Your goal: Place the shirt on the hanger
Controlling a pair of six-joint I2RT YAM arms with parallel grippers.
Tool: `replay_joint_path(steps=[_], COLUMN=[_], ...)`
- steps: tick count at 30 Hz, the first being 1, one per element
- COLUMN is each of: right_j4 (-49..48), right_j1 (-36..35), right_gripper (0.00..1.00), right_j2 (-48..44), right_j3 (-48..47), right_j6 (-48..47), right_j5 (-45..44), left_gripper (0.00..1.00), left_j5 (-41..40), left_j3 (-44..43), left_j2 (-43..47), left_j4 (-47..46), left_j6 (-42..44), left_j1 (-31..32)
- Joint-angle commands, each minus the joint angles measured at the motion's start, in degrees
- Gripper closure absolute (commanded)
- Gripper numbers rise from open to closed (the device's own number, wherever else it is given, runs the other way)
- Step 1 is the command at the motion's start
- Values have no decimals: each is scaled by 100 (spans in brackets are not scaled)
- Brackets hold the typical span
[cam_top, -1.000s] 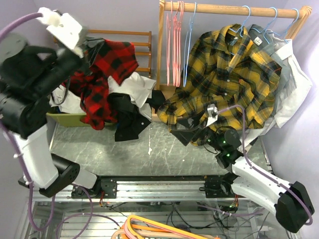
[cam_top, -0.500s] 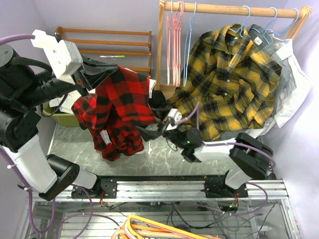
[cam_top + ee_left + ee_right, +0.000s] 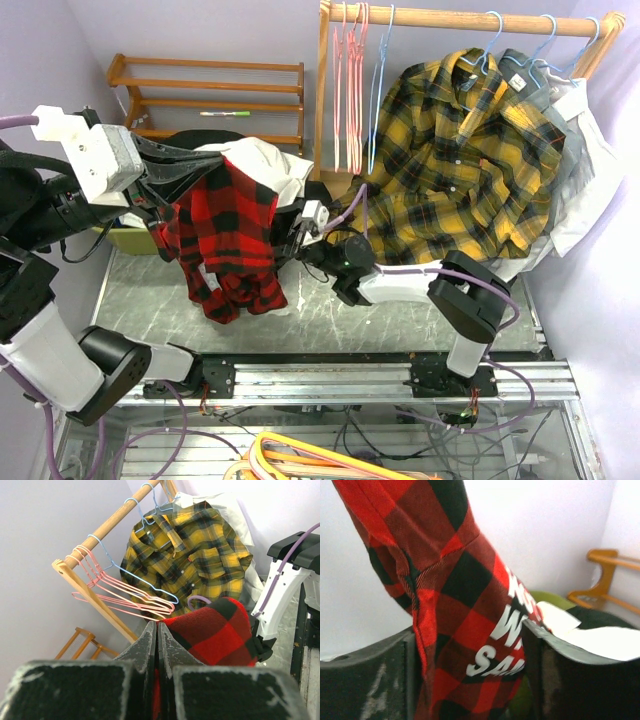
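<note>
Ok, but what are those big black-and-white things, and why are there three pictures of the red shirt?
Those are two robot arms bolted to a table. Each ends in a gripper, which is like a hand with two fingers. The big picture comes from a camera up above. The other two come from little cameras on the arms' wrists, so you see their own fingers up close. The left gripper is pinched shut on the red-and-black shirt and holds it up. The right gripper is open, with the shirt hanging between its fingers. The light-blue hanger hangs on the wooden rail, beside pink hangers and a yellow shirt.
</note>
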State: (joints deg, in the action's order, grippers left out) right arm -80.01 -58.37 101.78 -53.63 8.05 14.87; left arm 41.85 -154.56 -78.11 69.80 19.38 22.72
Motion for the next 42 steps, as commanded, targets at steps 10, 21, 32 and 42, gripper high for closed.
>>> replay_joint_path(steps=[10,21,32,42], right_j4=[-82,2544,7200,9051], right_j1=[-29,1170,2118,2113], right_gripper=[87,100,100,100], right_j2=[-445,-3771,-6616,-5565], right_j3=[1393,2837,1160,-2135], right_j6=[1315,1493,264,-288], right_j5=[358,-1248,-297,1153], left_gripper=[93,93,93,93], left_j5=[-314,-2014,-3112,-1739], left_j3=[384,4131,3327,626], left_j2=[40,50,-393,-319], left_j4=[-123,-2141,-2586,-1046], left_j6=[72,-243,-856,-480], left_j1=[39,44,48,52])
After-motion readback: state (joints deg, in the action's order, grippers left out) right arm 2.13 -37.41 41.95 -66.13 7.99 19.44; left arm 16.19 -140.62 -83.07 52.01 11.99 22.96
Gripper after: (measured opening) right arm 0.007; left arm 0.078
